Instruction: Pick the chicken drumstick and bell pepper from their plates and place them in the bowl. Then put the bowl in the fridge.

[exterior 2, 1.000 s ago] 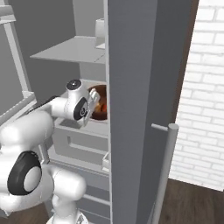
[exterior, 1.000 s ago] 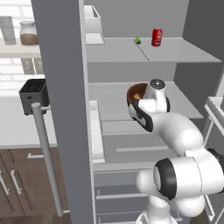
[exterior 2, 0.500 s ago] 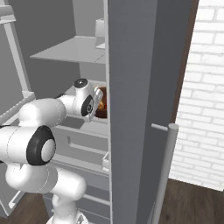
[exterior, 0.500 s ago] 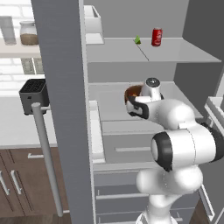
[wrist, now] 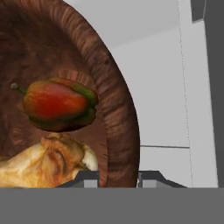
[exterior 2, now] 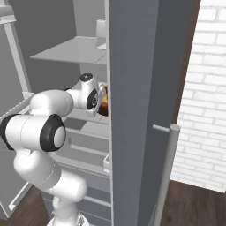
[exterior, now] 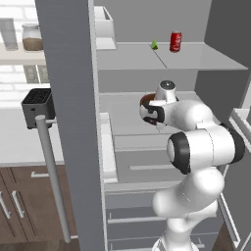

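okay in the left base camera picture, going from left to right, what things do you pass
Glass jar on the wall shelf → black toaster → open fridge door → green item on the top shelf → red can.

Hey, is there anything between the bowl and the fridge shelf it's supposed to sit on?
Nothing visible stands in the way. The bowl, with the bell pepper and chicken drumstick inside, is already over the pale fridge shelf, and the gripper straddles its rim. Whether it rests on the shelf, I cannot tell.

white brick wall (exterior 2: 207,88), dark wood floor (exterior 2: 194,203), brown cabinets (exterior: 24,206).
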